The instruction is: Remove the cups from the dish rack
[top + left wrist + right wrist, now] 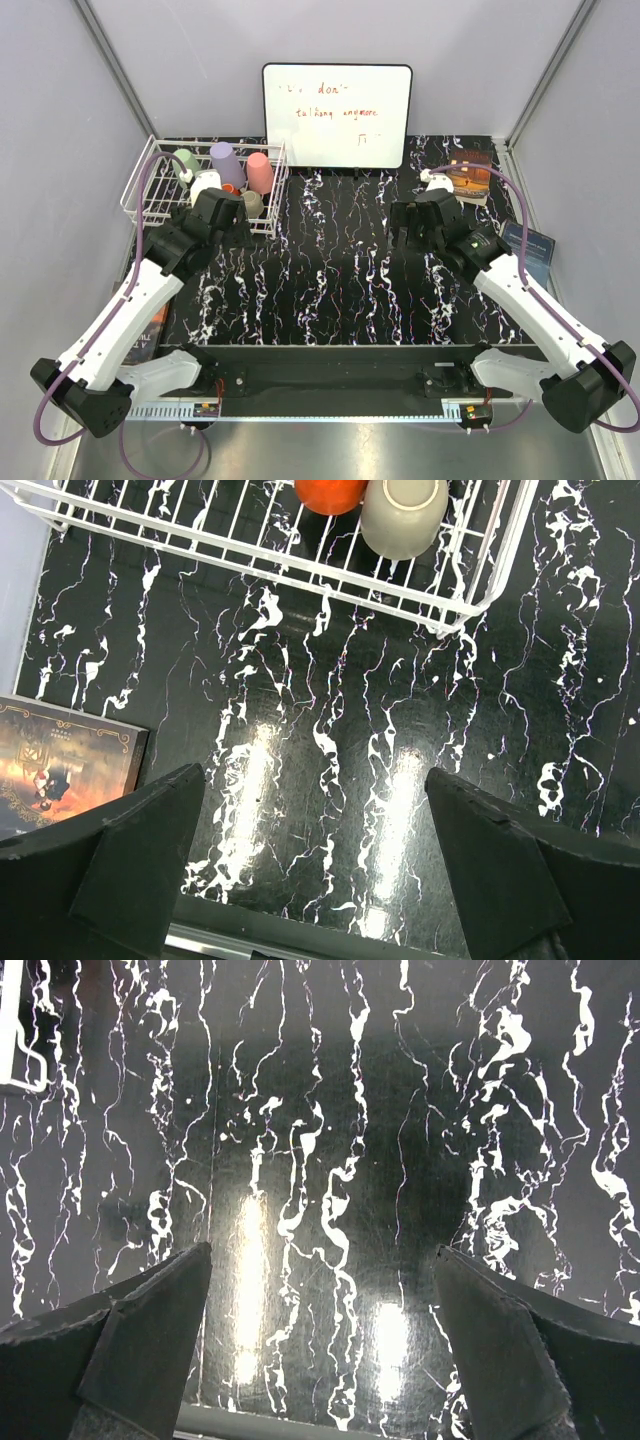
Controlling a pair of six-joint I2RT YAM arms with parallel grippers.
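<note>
Dish rack (137, 190) long axis left-right; cups (228, 168) on end inside.

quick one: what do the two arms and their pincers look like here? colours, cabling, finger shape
The left arm and right arm have white link shells, black joints and black bases. A mauve cable loops along each. The left pincer and right pincer are black, with matte wedge-shaped fingers. A small green light sits by the right wrist.
</note>
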